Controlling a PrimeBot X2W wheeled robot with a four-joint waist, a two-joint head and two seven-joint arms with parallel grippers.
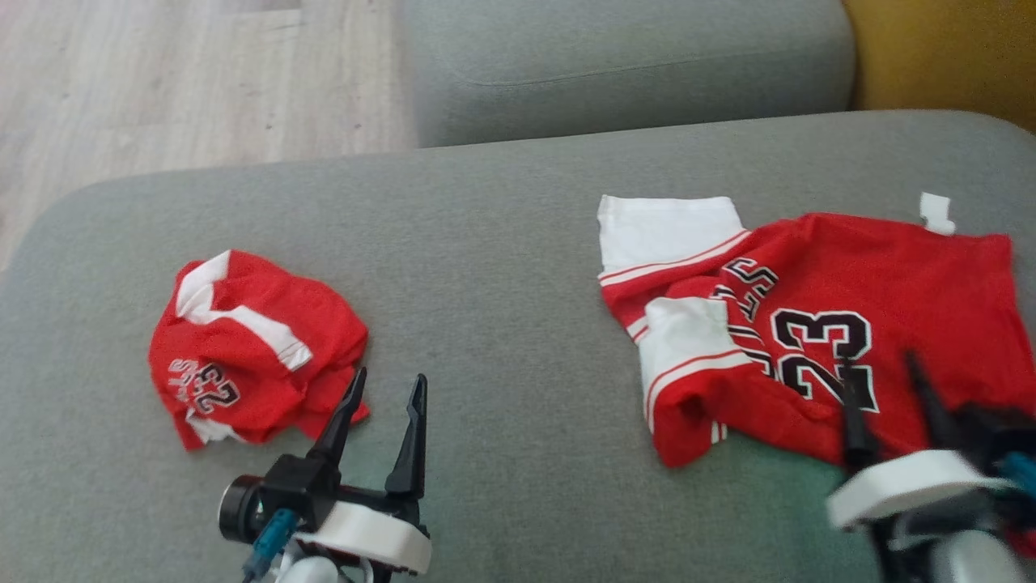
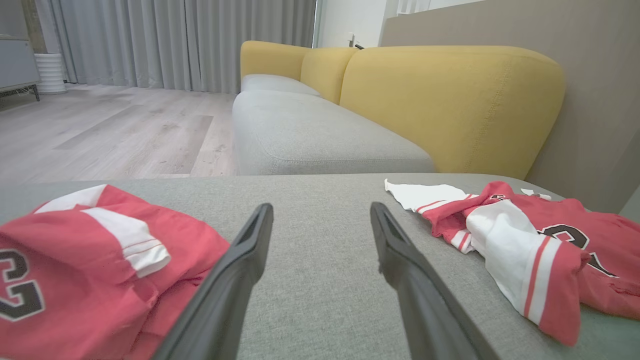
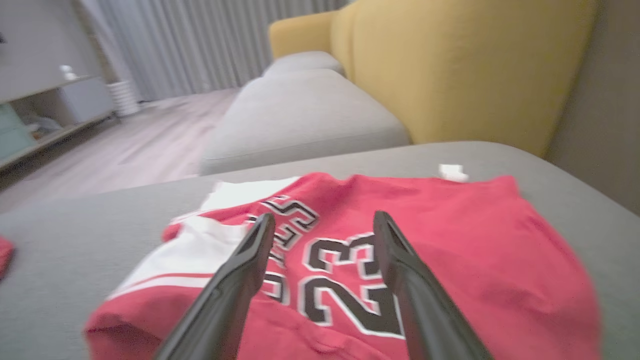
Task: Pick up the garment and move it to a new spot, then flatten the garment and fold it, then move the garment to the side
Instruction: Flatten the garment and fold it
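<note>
A red and white garment (image 1: 914,275) numbered 23 lies partly spread on the right of the grey cushion, its white sleeves bunched at its left side. It also appears in the left wrist view (image 2: 520,250) and right wrist view (image 3: 450,240). My right gripper (image 1: 878,364) hovers over its near edge, open (image 3: 324,217), with nothing between the fingers. A second red garment (image 1: 259,340) lies crumpled at the left (image 2: 75,260). My left gripper (image 1: 388,380) stands open (image 2: 321,207) just right of that heap, over bare cushion.
The grey cushion (image 1: 502,267) spans the view, with bare fabric between the two garments. Another grey seat (image 1: 623,65) lies behind it, and a yellow backrest (image 2: 450,100) stands at the right. Wooden floor (image 1: 162,81) lies beyond the far left edge.
</note>
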